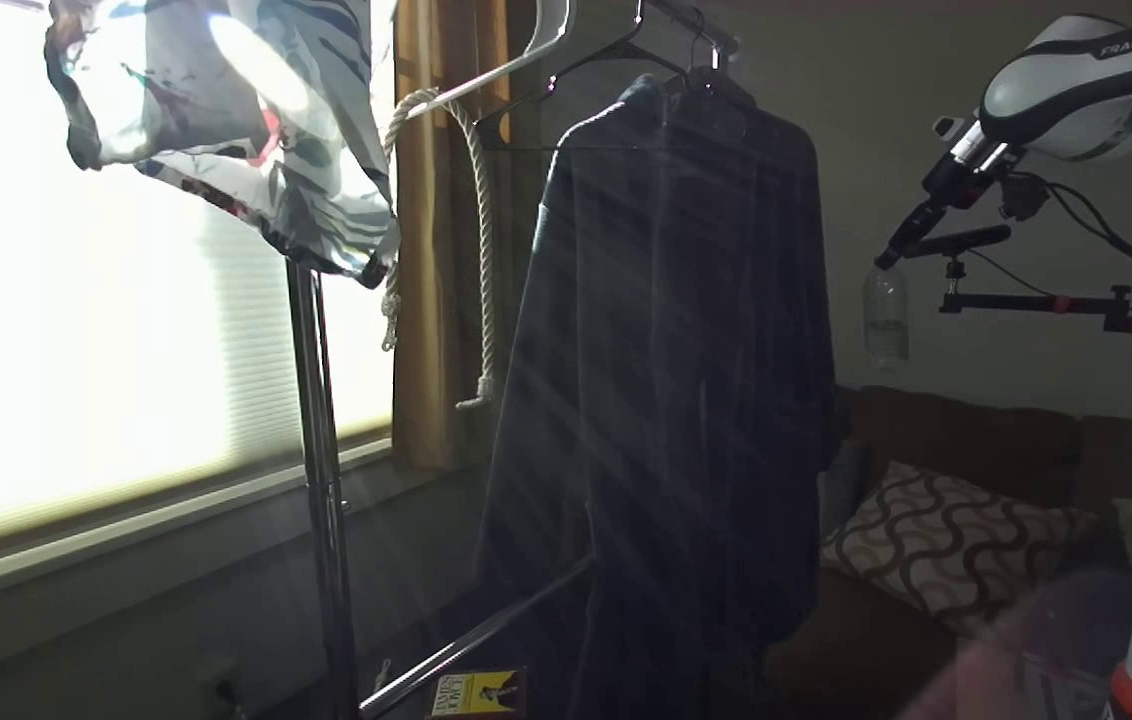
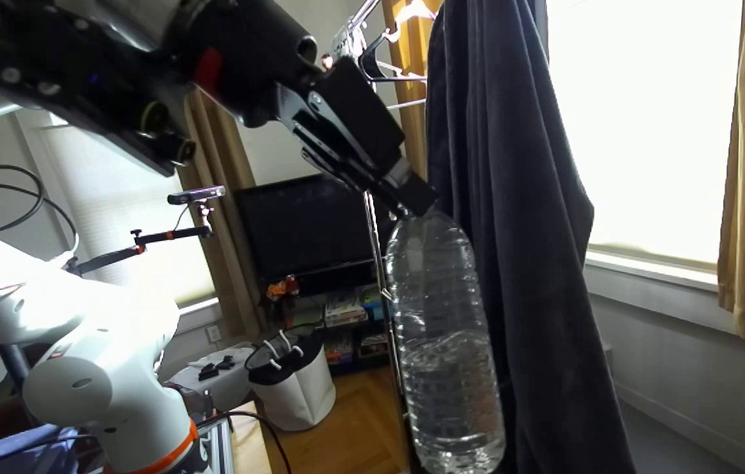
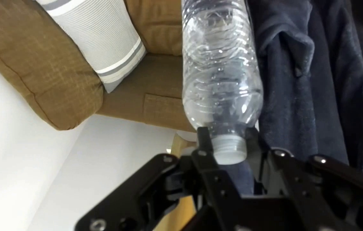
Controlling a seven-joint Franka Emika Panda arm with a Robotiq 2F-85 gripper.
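My gripper (image 3: 228,133) is shut on the neck of a clear plastic bottle (image 3: 221,70), just around its white cap (image 3: 229,149). The bottle is partly filled with clear liquid. In both exterior views the gripper (image 1: 888,258) (image 2: 417,196) points downward at a slant and the bottle (image 1: 886,320) (image 2: 445,342) hangs below it in the air, slightly tilted in one of them. A long dark blue robe (image 1: 666,400) hangs close by; it stands just beside and behind the bottle in an exterior view (image 2: 524,230) and to its right in the wrist view (image 3: 325,102).
A chrome rack pole (image 1: 318,450) stands by the window, with hangers, a patterned garment (image 1: 226,110) and a rope (image 1: 484,250). A brown sofa (image 3: 162,77) with pillows lies beyond. Camera arms (image 1: 1036,300) (image 2: 168,236), a white hamper (image 2: 293,395) and a television (image 2: 313,224) also show.
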